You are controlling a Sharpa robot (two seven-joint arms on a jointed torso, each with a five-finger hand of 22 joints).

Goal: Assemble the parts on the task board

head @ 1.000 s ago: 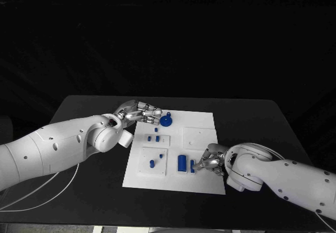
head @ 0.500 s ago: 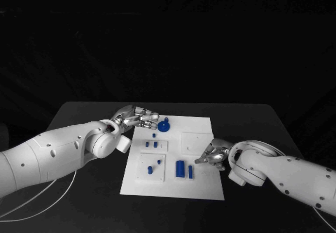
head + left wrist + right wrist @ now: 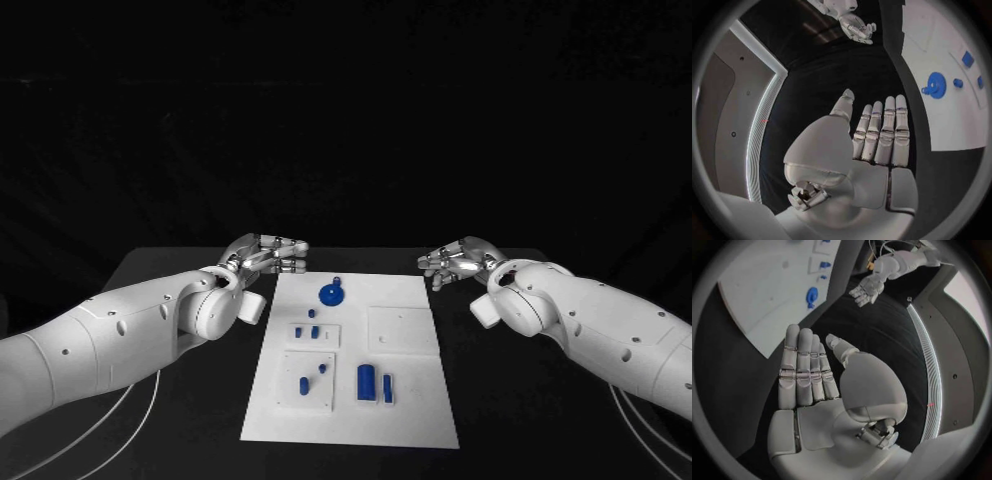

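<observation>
The white task board (image 3: pixel 404 415) lies in the middle of the black table. A blue gear (image 3: pixel 330 294) stands near its far end, with small blue pieces (image 3: pixel 306 332) below it and two blue pegs (image 3: pixel 366 378) nearer me. My left hand (image 3: pixel 268 252) hovers off the board's far left corner, fingers stretched out straight, holding nothing. My right hand (image 3: pixel 457 262) hovers off the far right corner, just as flat and empty. In the left wrist view my left hand (image 3: pixel 876 137) points past the gear (image 3: pixel 936 82). In the right wrist view my right hand (image 3: pixel 807 372) is beside the board (image 3: pixel 761 300).
Bare black table (image 3: pixel 534 400) lies to both sides of the board. White cables (image 3: pixel 123 400) trail on the table under my left arm. Each wrist view also catches the other hand: my right hand (image 3: pixel 857 27) and my left hand (image 3: pixel 864 290).
My right hand has left the board's near right edge and moved to its far right corner, opening flat. My left hand has drawn back from the gear. The head view has shifted too.
</observation>
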